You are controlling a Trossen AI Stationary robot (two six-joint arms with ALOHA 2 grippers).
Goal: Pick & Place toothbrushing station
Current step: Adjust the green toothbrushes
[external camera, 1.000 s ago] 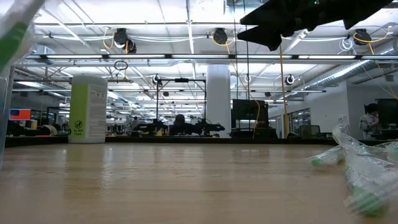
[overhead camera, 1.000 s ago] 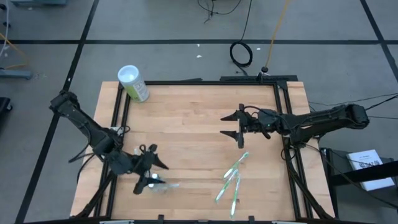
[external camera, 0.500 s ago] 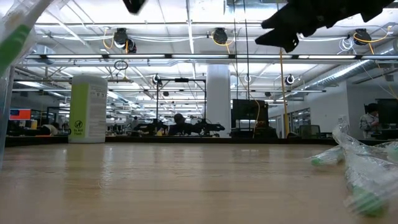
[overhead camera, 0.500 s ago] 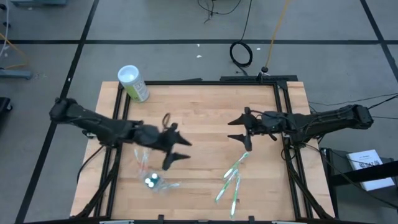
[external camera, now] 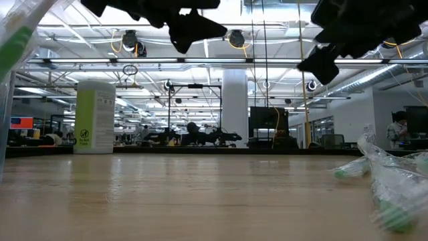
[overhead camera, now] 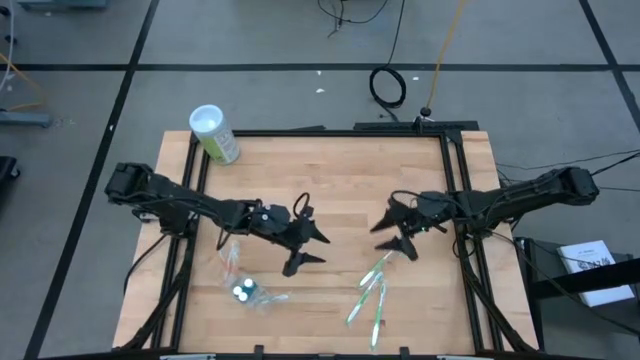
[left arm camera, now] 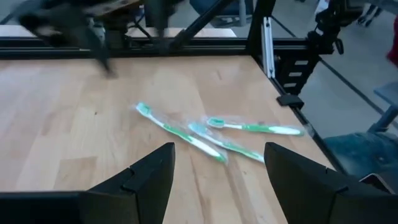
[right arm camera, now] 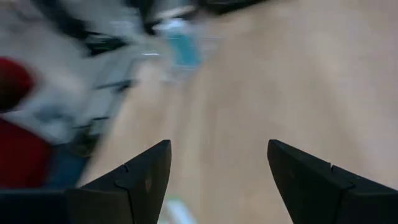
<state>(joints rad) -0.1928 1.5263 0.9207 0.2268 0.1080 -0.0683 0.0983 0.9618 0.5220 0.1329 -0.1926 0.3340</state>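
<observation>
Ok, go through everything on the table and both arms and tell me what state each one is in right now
Left gripper: fingers open, empty, over the table's middle.
Right gripper: fingers open, empty, near the toothbrushes.
Toothbrushes: wrapped, lying flat in a loose cluster on the wood.
Clear holder: standing on the table with white-capped tubes in it.
Green canister: white lid on, standing at the table's far left corner.

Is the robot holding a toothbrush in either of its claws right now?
No, nothing is held. The left gripper and the right gripper are both open and empty above the table. The toothbrushes lie loose on the wood.
</observation>
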